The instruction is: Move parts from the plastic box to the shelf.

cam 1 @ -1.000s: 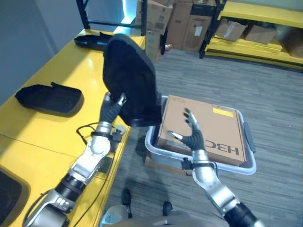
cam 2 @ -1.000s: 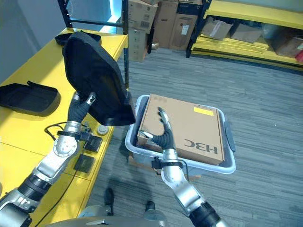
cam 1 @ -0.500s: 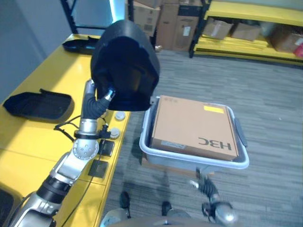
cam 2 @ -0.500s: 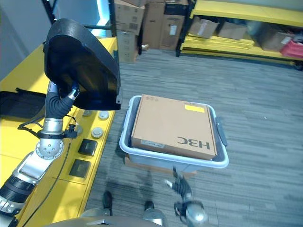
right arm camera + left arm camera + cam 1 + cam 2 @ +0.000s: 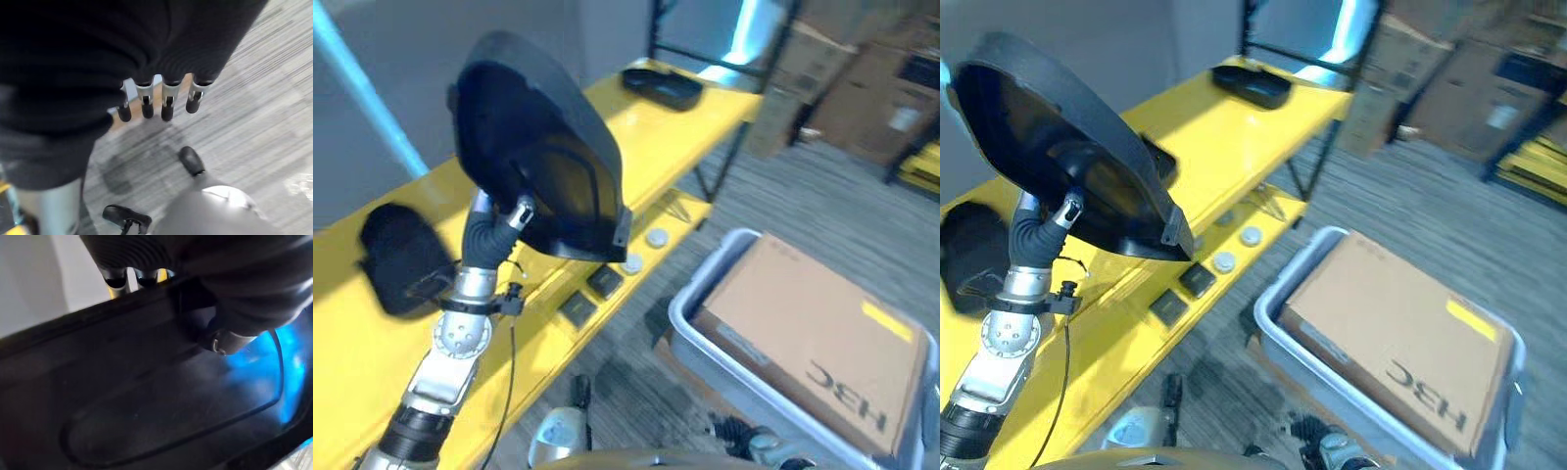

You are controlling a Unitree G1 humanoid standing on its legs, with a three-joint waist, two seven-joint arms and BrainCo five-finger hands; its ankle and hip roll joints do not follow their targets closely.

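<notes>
A large black curved shell part (image 5: 534,152) is held up over the yellow shelf (image 5: 636,147). My left hand (image 5: 499,227) is shut on the part's lower edge. In the left wrist view the thumb (image 5: 224,339) presses on the part's hollow inner face (image 5: 146,406) and the fingers (image 5: 117,281) wrap over its rim. The grey plastic box (image 5: 703,328) stands on the floor at the right with a brown cardboard box (image 5: 813,338) filling it. My right hand (image 5: 157,100) hangs low over the carpet, fingers straight, holding nothing.
Three more black parts lie on the shelf, one at its far end (image 5: 664,84), one behind the held part and one near its left side (image 5: 401,257). Small round discs (image 5: 656,237) and black square pieces (image 5: 605,282) sit along the shelf's front edge. Stacked cartons (image 5: 862,98) stand at the back right.
The camera has swung left toward the shelf. My left hand still grips the black part, now over the shelf. My right hand has dropped from above the cardboard box to low by the floor.
</notes>
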